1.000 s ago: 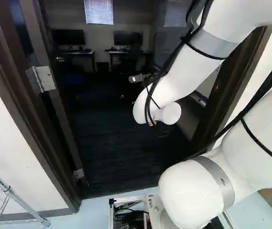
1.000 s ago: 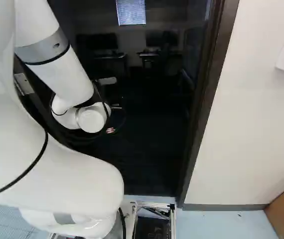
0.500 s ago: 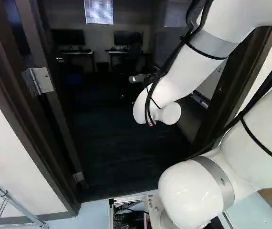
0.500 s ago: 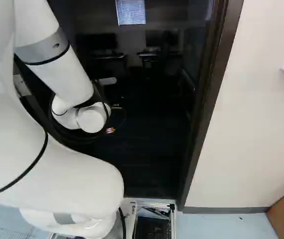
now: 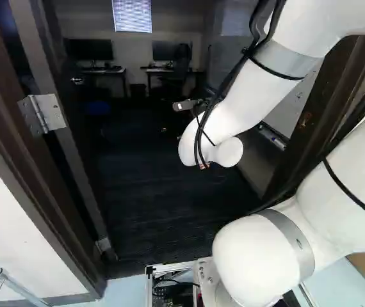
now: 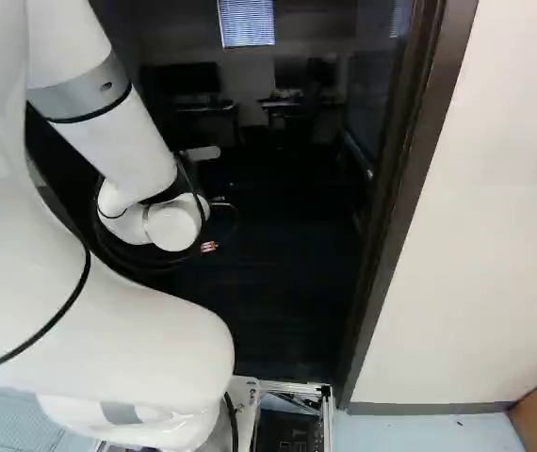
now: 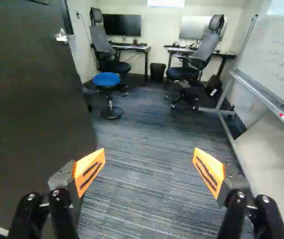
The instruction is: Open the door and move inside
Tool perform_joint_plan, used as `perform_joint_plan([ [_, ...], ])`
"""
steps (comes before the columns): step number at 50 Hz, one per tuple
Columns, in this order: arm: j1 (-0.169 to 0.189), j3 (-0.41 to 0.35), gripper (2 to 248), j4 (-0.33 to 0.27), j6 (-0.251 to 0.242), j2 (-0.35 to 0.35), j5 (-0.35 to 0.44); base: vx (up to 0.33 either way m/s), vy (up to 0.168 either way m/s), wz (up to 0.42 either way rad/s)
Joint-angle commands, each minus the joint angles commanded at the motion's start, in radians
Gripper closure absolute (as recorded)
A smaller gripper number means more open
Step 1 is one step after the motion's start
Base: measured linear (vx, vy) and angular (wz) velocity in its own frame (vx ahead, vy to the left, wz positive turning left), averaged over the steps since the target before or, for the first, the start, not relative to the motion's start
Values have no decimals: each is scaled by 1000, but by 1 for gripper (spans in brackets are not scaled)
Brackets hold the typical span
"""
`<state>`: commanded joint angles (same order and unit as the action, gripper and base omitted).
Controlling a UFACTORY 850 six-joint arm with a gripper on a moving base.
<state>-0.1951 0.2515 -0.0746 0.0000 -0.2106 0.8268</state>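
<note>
Since the door (image 7: pixel 32 109) stood swung inward, its dark face at ten o'clock from the gripper (image 7: pixel 148 162), with twelve straight ahead, the opening part of the task looked done and the move inside seemed to be in hand. Its door handle (image 7: pixel 62 36) lay farther off, nearer eleven o'clock, well apart from the fingers. These were spread wide, with nothing held between their orange pads (image 7: pixel 89 172). At the door's near edge, the hinge (image 5: pixel 43 114) showed at nine o'clock from the arm (image 5: pixel 234 109) in the left base view; the opposite door frame (image 6: pixel 405 179) stood at three o'clock from it in the right base view. Beyond the gripper, carpet (image 7: pixel 147 129) ran toward a bin (image 7: pixel 157 71) at twelve, while a blue stool (image 7: pixel 106 79) stood at eleven and a whiteboard (image 7: pixel 276 59) at about two. The front of the base (image 5: pixel 170 267) appeared close to the threshold. The next move called, by judgement, for a slow drive toward twelve o'clock, the base centred between the jambs and the arm kept tucked. A drift toward nine could have caught the door or hinge; one toward three risked the frame, then the whiteboard.
</note>
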Motion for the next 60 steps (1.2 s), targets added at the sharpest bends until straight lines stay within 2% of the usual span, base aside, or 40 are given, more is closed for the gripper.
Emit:
perform_joint_plan([
  [60, 0, 0, 3, 0, 0, 0, 0, 121, 4, -9],
])
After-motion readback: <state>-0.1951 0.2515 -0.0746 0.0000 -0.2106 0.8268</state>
